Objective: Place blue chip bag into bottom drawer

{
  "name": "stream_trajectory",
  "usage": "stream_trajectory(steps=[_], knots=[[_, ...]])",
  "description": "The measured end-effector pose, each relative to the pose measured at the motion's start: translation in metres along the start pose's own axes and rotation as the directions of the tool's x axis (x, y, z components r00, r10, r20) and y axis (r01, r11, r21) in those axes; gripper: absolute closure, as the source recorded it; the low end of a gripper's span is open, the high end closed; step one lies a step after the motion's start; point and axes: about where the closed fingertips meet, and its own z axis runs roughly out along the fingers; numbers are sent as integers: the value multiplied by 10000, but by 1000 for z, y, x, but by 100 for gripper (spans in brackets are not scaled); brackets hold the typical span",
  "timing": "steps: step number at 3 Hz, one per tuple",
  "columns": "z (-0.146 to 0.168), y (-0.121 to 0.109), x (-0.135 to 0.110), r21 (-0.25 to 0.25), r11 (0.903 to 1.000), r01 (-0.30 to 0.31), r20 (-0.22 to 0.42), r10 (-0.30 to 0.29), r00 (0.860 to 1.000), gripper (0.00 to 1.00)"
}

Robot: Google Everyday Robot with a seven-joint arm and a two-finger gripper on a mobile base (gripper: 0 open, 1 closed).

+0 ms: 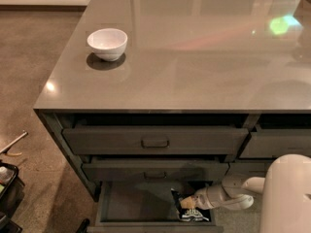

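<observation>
The bottom drawer (136,204) of the left stack is pulled open, and its dark floor shows. The blue chip bag (195,214), dark and crinkled with white lettering, sits inside the drawer at its right end. My gripper (186,204) reaches in from the right on a white arm (228,198). It is low inside the drawer and opening at the bag's upper part. The two drawers above are closed.
A white bowl (107,43) stands on the grey countertop (204,62) at the left. The right-hand drawer stack (274,144) is beside my arm. My white body (287,193) fills the lower right. Dark clutter (6,181) lies on the floor at the left.
</observation>
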Motion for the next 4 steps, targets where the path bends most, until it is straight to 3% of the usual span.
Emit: stream_trajectory(steps=[3,4], knots=[[0,0,0,-2,10000,0,-1,0,10000,12],[0,0,0,-2,10000,0,-2,0,10000,0]])
